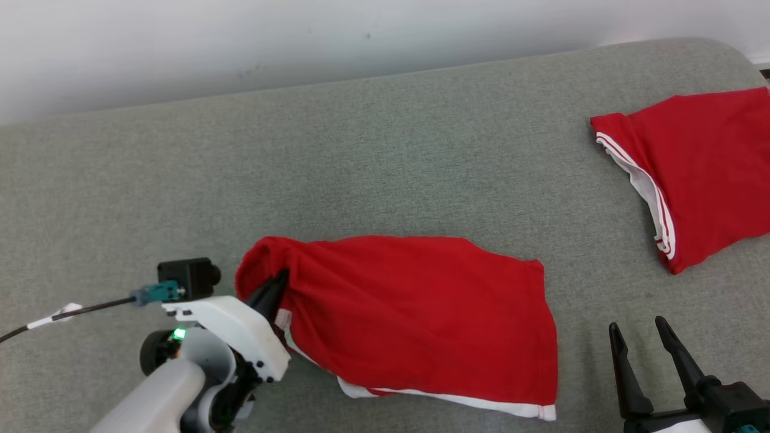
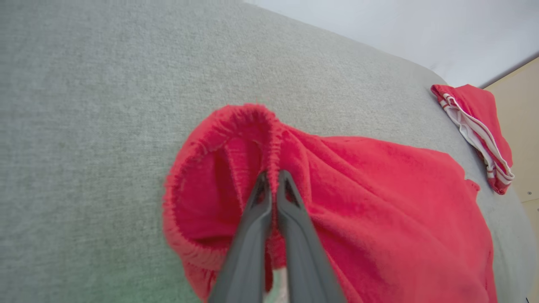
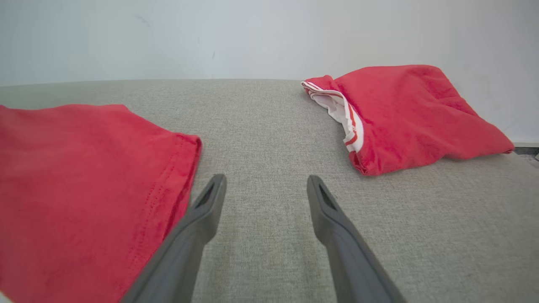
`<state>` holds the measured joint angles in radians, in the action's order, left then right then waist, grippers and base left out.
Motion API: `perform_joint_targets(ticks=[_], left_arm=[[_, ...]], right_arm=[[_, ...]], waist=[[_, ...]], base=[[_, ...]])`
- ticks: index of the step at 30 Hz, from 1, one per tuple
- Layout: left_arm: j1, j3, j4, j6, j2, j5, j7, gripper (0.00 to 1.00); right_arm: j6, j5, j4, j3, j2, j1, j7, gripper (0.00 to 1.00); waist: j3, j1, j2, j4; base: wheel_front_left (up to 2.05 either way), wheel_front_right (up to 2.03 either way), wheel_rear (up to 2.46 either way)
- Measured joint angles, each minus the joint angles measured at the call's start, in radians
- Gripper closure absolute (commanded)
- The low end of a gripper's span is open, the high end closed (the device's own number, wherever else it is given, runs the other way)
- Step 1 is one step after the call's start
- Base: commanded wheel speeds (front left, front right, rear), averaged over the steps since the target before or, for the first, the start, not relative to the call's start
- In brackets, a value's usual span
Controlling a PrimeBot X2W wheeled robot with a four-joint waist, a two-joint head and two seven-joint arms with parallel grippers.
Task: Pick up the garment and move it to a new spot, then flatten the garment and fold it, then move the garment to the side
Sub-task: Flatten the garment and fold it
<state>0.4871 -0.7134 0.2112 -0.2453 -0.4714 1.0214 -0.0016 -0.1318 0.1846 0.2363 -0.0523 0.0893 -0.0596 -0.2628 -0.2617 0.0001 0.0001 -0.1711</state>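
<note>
Light is bright, flat and diffuse in all views. Thin soft shadow under the garment (image 1: 421, 300) hem. Head view is sharp. Left wrist view is softer: my left gripper (image 2: 273, 174) blurs toward the bottom edge, with a green cast on the grey cushion (image 2: 84, 126) there. Wrist views bow at the edges.

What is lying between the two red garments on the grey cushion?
Nothing: bare grey cushion separates the garment held by the left gripper from the second red garment, as the head view and right wrist view show.
</note>
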Motion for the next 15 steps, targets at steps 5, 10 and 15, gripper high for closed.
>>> perform_joint_targets(ticks=[5, 10, 15], left_arm=[[0.009, 0.010, 0.096, -0.006, 0.004, -0.014, -0.041, 0.88], [-0.004, 0.007, 0.118, 0.005, 0.010, -0.019, -0.084, 0.00], [-0.053, 0.013, 0.082, 0.001, -0.005, -0.025, -0.134, 0.00]], right_arm=[[0.000, -0.004, 0.000, 0.004, 0.011, 0.000, 0.000, 0.00], [0.000, -0.007, 0.000, 0.007, 0.014, 0.005, 0.000, 0.00], [0.000, -0.008, -0.002, 0.006, 0.014, 0.019, 0.000, 0.00]], waist=[[0.014, 0.0000, 0.0000, -0.005], [0.039, 0.0000, 0.0000, 0.003], [0.070, 0.0000, 0.0000, 0.017]], base=[[0.00, 0.00, 0.00], [0.00, 0.00, 0.00], [0.00, 0.00, 0.00]])
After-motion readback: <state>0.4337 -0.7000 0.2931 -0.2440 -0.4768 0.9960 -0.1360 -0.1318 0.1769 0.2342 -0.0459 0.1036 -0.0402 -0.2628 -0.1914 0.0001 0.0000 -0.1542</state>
